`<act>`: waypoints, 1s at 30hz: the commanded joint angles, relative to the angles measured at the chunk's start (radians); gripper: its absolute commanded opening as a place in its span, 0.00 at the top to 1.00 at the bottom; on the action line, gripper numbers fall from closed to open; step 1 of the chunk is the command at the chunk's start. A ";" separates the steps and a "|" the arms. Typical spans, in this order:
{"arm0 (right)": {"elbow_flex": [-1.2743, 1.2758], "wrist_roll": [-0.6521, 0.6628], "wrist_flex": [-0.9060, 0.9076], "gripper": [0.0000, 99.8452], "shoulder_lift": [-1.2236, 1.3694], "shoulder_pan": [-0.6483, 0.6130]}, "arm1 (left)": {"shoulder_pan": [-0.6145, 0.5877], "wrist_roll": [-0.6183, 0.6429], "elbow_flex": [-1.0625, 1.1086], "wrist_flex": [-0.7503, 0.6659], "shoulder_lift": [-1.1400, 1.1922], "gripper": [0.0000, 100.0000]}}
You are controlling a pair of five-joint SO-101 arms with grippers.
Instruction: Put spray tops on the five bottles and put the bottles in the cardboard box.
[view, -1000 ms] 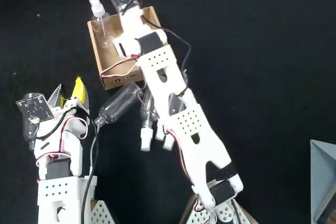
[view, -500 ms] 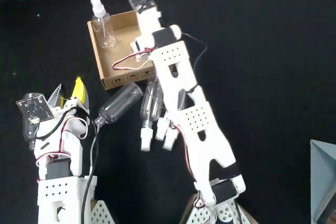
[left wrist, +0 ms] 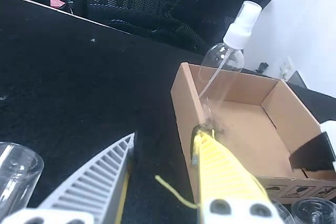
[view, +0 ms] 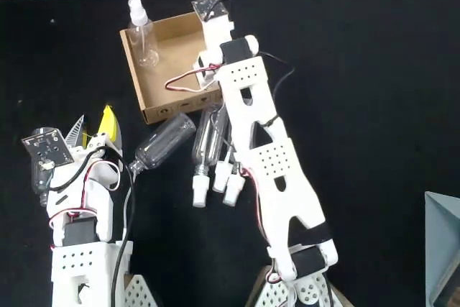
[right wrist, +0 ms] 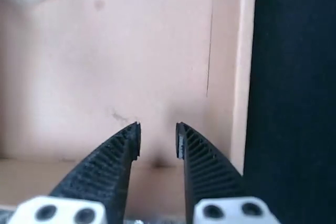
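The cardboard box (view: 148, 103) lies at the table's far left. A clear bottle with a white spray top (view: 141, 33) stands upright in its far-left corner, also seen in the left wrist view as the bottle (left wrist: 223, 62) in the box (left wrist: 184, 103). My right arm (view: 244, 98) stretches over the box's right side. Its gripper (right wrist: 157, 140) hangs open by a narrow gap above the box floor (right wrist: 131, 51), holding nothing. My left gripper (view: 93, 116) rests near the table's front left, open and empty (left wrist: 165, 140), pointing at the box.
One uncapped bottle lies on the black table in front of the box. Bottles with white spray tops (view: 199, 193) (view: 233, 189) lie beside it. Another open bottle (left wrist: 13, 166) lies by my left arm. A grey object (view: 442, 242) sits at the right edge.
My right arm has swung to the right across the box, away from the standing bottle. The left arm and the bottles have not moved.
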 commanded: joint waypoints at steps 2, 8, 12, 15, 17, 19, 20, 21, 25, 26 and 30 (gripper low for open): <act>-0.058 0.002 0.057 0.93 -0.025 0.035 | -0.012 -0.011 0.024 0.003 -0.015 0.83; -0.058 0.000 0.083 0.93 -0.025 0.031 | -0.012 -0.011 0.024 0.003 -0.015 0.83; -0.058 -0.008 0.098 0.93 -0.038 0.029 | -0.013 -0.011 0.024 0.003 -0.015 0.83; -0.058 -0.021 0.106 0.93 -0.053 0.031 | -0.013 -0.011 0.024 0.003 -0.015 0.83; -0.056 -0.078 0.106 0.93 -0.056 0.034 | -0.013 -0.011 0.024 0.003 -0.015 0.83; -0.056 -0.118 0.107 0.93 -0.056 0.034 | -0.013 -0.011 0.024 0.003 -0.015 0.83; -0.056 -0.129 0.107 0.93 -0.056 0.031 | -0.013 -0.011 0.024 0.003 -0.015 0.83; -0.056 -0.135 0.109 0.93 -0.056 0.031 | -0.013 -0.011 0.024 0.003 -0.015 0.83; -0.056 -0.137 0.109 0.95 -0.058 0.029 | -0.013 -0.011 0.024 0.003 -0.015 0.83; -0.056 -0.137 0.109 0.97 -0.058 0.031 | -0.013 -0.011 0.024 0.003 -0.015 0.83; -0.056 -0.137 0.110 0.98 -0.058 0.029 | -0.013 -0.011 0.024 0.003 -0.015 0.83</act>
